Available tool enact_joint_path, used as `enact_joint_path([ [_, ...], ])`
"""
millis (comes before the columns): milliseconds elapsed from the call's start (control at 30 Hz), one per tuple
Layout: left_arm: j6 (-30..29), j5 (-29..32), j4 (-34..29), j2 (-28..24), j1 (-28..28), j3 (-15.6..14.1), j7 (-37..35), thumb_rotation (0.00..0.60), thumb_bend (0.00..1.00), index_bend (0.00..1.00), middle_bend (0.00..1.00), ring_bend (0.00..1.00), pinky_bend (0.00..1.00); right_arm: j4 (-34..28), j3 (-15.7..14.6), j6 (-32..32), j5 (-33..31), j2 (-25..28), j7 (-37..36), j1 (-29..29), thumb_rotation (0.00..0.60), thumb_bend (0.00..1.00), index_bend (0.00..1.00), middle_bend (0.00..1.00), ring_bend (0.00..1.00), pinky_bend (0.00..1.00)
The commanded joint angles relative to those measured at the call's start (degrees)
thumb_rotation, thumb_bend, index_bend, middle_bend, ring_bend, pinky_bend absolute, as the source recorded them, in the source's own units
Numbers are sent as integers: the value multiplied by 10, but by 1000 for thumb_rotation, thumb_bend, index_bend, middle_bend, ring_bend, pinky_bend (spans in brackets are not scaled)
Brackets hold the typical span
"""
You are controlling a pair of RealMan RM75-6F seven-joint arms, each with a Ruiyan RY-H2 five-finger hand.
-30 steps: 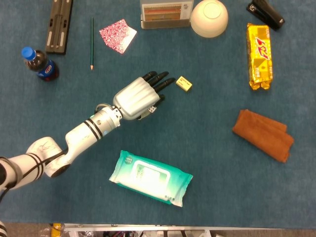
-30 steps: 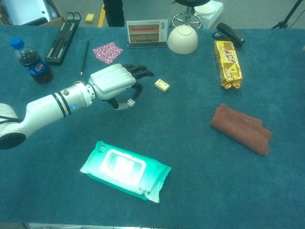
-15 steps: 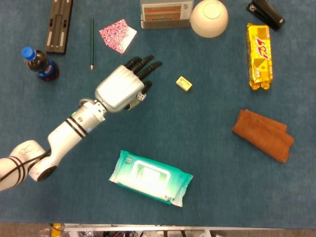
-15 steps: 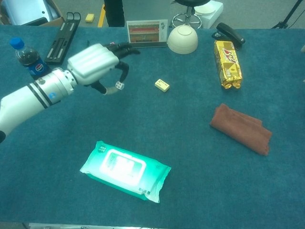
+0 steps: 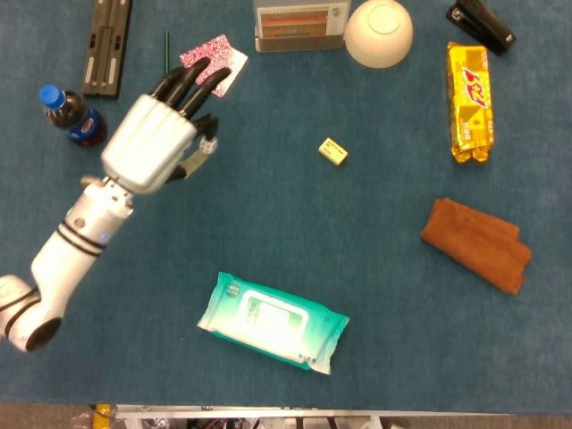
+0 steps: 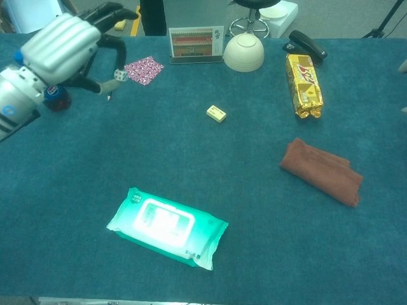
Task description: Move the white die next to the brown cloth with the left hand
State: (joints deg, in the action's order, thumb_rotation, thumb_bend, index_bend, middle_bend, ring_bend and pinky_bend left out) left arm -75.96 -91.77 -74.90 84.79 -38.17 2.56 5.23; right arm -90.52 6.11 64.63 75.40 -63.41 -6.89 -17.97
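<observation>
My left hand [image 5: 150, 143] hangs high over the table's left side, near the patterned paper. It pinches the small white die [image 5: 209, 143] between thumb and a fingertip while its other fingers stretch forward. In the chest view the left hand [image 6: 62, 43] sits at the top left, with the die [image 6: 119, 75] showing below its fingers. The brown cloth [image 5: 475, 243] lies folded at the right of the table, far from the hand; the chest view shows the cloth [image 6: 321, 171] too. My right hand's fingertips just show at the chest view's right edge.
A green wipes pack [image 5: 271, 322] lies front centre. A yellow eraser [image 5: 332, 151] sits mid-table. A cola bottle [image 5: 71, 114], pencil [image 5: 166, 46] and patterned paper [image 5: 219, 58] are under or near the hand. A bowl [image 5: 379, 32], snack pack [image 5: 469, 100] and stapler [image 5: 481, 23] stand at the back right.
My left hand has risen and swung left and back, from near the eraser to above the patterned paper, carrying the die with it.
</observation>
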Motion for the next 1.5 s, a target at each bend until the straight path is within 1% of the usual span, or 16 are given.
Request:
enact_joint_path([
  [33,-16,-1,6,5,29,-20,-5,600,262,560,97,13,189,1,0,-1,0,-1,0,-1,600,12,382,356,276,385],
  [133,-24,-3,22,14,46,-31,-18,600,262,560,98,14,188,1,1,-3,-1,-2,2,-2,600,12,382,355,276,385],
  [200,-31,-6,29,14,49,-27,-24,600,263,559,98,14,189,0,1,-5,-1,-3,2,-4,600,12,382,356,276,385],
  [300,-57,-19,6,-4,39,2,-24,600,262,552,100,14,200,2,1,-10,-2,-7,3,-7,600,12,382,355,276,385],
  [367,-81,-34,-29,-28,24,33,-6,600,263,536,103,14,211,4,1,-12,-3,-10,3,-8,600,12,382,355,276,385],
  [433,-80,-30,-70,-52,17,51,5,600,263,465,101,14,215,4,1,-12,-3,-11,1,-8,600,12,382,355,276,385],
  [467,-69,-23,-99,-68,17,54,13,600,263,392,92,14,216,4,1,-11,-1,-11,-1,-8,600,13,382,355,276,385],
  [533,-57,-18,-121,-82,22,47,29,600,262,273,71,12,216,5,0,-9,1,-11,-5,-6,600,12,382,356,276,385],
  [567,-48,-14,-124,-83,28,38,33,600,262,234,63,11,216,6,-1,-9,1,-10,-6,-5,600,12,382,356,276,385],
  [600,-42,-10,-125,-81,33,30,32,600,261,217,59,10,216,7,-1,-10,0,-9,-7,-5,600,12,382,356,276,385],
  [667,-34,-2,-117,-74,47,12,24,600,261,209,52,10,216,8,-2,-11,-2,-8,-9,-3,600,12,382,356,276,385],
  [767,-36,2,-94,-59,62,0,6,600,261,209,47,10,216,8,-2,-10,-2,-7,-10,-2,600,12,382,355,276,385],
  [967,-47,5,-57,-45,79,0,-33,600,261,222,54,22,219,11,-1,-11,-5,-11,-10,-3,600,12,382,355,276,385],
  [1167,-61,-2,-47,-40,93,-2,-36,600,261,246,79,42,228,16,-3,-14,-4,-15,-14,-3,600,12,382,355,276,385],
  [1500,-64,-9,-40,-36,104,-2,-35,600,261,273,102,61,234,13,-2,-8,-3,-12,-14,1,600,12,382,355,276,385],
])
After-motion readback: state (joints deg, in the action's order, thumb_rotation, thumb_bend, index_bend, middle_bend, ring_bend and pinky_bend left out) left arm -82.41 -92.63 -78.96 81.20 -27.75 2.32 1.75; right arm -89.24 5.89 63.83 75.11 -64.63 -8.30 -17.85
